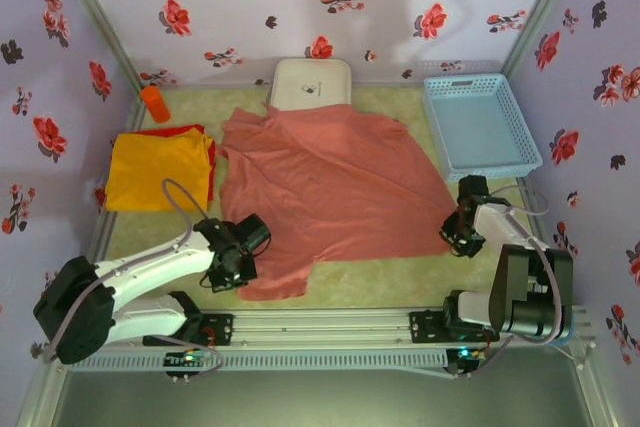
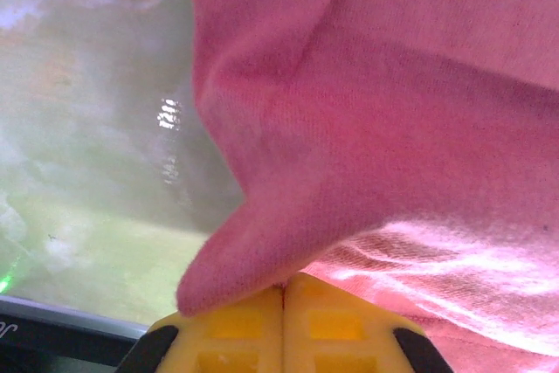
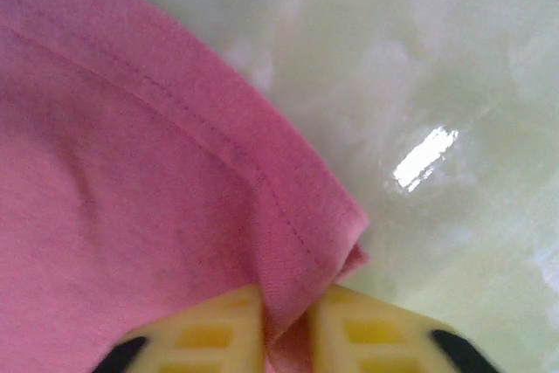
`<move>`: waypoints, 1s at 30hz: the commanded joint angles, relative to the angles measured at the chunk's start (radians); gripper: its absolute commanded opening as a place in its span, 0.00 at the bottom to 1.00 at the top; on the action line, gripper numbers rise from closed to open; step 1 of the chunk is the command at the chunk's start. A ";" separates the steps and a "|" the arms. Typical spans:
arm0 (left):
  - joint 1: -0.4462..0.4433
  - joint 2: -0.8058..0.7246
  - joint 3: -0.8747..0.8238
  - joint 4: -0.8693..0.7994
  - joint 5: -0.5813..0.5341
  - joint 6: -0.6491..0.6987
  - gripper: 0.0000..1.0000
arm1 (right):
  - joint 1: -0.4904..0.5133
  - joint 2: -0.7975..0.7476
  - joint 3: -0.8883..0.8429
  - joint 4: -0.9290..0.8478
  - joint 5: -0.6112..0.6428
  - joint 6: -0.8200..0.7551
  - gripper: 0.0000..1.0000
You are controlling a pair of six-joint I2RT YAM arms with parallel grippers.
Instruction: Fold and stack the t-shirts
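Note:
A salmon-pink t-shirt lies spread across the middle of the table. My left gripper is shut on a fold of its near left part, pink cloth bulging over the yellow fingers. My right gripper is closing on the shirt's hemmed right corner, which lies between its yellow fingers. A folded yellow-orange t-shirt rests at the left, with a red one showing at its far edge.
A white rounded box stands at the back centre and a light blue basket at the back right. An orange cylinder sits at the back left. Floral walls close in three sides.

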 commanded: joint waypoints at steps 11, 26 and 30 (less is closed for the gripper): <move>0.208 -0.041 0.365 -0.243 -0.154 0.251 0.00 | -0.007 -0.134 0.114 -0.008 -0.126 -0.085 0.00; 0.523 0.245 1.168 -0.340 -0.160 0.675 0.00 | -0.003 -0.180 0.455 0.082 -0.265 -0.070 0.00; 0.544 0.312 1.317 -0.360 -0.155 0.724 0.00 | 0.003 -0.154 0.510 0.111 -0.282 -0.071 0.00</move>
